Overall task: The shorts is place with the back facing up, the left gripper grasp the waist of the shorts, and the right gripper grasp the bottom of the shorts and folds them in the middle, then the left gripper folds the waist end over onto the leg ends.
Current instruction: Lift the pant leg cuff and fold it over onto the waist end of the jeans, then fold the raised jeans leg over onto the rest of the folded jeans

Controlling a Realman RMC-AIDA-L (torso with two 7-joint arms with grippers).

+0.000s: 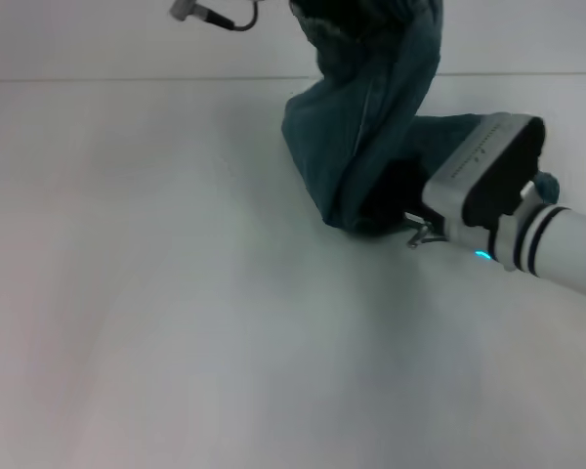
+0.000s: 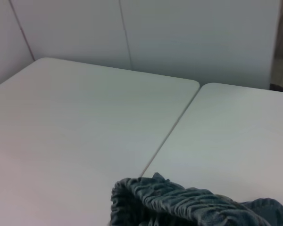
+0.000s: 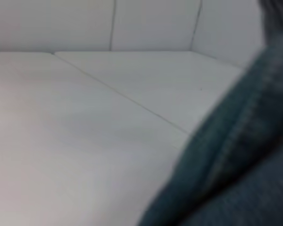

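Shorts [image 1: 371,117] hung in mid-air at the far right of the white surface [image 1: 176,322] in the head view, a long drape of blue-green denim running up out of the top of the picture and down to a bunched fold just touching the surface. Right beside that low end sat the right pincer [image 1: 415,233], its boxy black body and white arm reaching in from the right edge and held low. A small metal tip showed at the cloth, but the denim hid the fingers, so I could not tell whether they were pinching it. The left pincer itself was out of sight above; only a cable and plug showed at the top left.

Over to the left wrist view: the ruffled waistband [image 2: 188,202] bunched up close under the camera, high over the surface's centre seam [image 2: 172,127]. No fingers showed there, so its grip could not be told either, though the cloth looked carried.

Right wrist view: a stitched denim edge [image 3: 236,155] filled the near corner, the surface stretching away behind.

Soft, floppy stuff, I judged, with some weight in it; it would sag and swing. The thick waistband and stitched hems looked the surest places to take hold.
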